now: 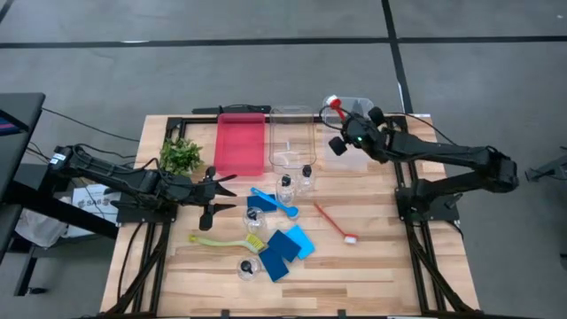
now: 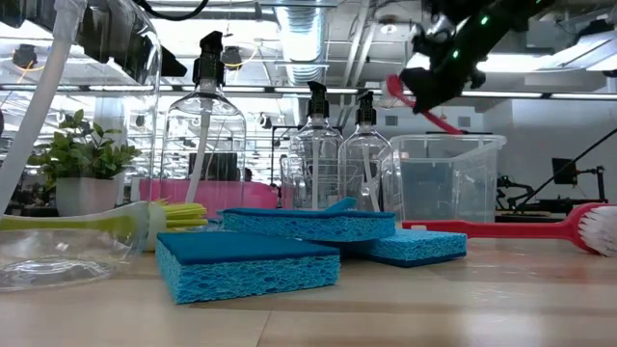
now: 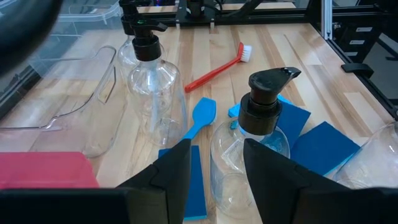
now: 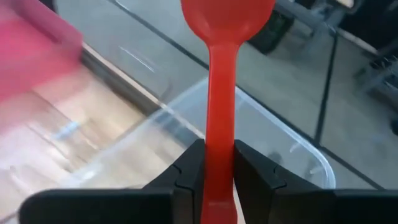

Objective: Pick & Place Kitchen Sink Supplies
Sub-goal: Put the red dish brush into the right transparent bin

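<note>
Robotics lab: exposed ceiling ducts (image 2: 318,29), framed wooden test table (image 1: 372,266), concrete floor (image 1: 177,71).

A red tray (image 1: 240,144) sits upper centre, beside clear bins (image 1: 292,137). A leafy green plant (image 1: 181,156) stands at left. Blue sponges (image 1: 286,249) lie lower centre, by a yellow-green brush (image 1: 226,240), a blue spatula (image 1: 273,202) and a red brush (image 1: 336,223) with white bristles. The bottles (image 1: 285,189) are clear with black caps. The table (image 1: 381,266) is pale wood.
</note>
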{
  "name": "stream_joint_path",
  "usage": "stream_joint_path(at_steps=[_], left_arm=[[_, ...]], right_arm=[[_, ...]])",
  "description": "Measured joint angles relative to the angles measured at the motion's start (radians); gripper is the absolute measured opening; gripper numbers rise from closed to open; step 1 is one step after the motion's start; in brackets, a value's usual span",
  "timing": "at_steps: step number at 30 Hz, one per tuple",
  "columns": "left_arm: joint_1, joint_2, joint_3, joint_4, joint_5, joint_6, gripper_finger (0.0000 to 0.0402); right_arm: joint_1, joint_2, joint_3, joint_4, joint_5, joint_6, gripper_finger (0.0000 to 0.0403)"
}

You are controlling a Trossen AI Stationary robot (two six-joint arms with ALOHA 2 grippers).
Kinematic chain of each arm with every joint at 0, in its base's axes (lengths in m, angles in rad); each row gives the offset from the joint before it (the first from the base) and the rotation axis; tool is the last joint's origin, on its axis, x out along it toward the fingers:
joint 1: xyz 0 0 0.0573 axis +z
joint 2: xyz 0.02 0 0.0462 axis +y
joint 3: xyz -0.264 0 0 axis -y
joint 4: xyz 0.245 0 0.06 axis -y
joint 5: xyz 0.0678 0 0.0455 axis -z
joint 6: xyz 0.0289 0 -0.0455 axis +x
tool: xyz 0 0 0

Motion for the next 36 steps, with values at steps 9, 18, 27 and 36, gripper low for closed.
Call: stream_joint_path(at_steps=[9, 18, 27, 36], left_arm=[[0.000, 0.000, 0.000, 0.000, 0.000, 0.000, 0.0149], [0.000, 0.000, 0.000, 0.000, 0.000, 0.000, 0.0149], [0.000, 0.000, 0.000, 0.000, 0.000, 0.000, 0.0149], [0.000, 0.000, 0.000, 0.000, 0.000, 0.000, 0.0149]], right_arm=[[-0.093, 0.123, 0.000, -0.071, -0.078, 0.053, 0.0066], [-0.096, 0.150, 0.004, -0.077, -0.083, 0.063, 0.0067], [-0.087, 0.147, 0.003, -0.107, -0.087, 0.061, 0.0139], [-0.020, 0.093, 0.073, -0.197, -0.067, 0.063, 0.0192]])
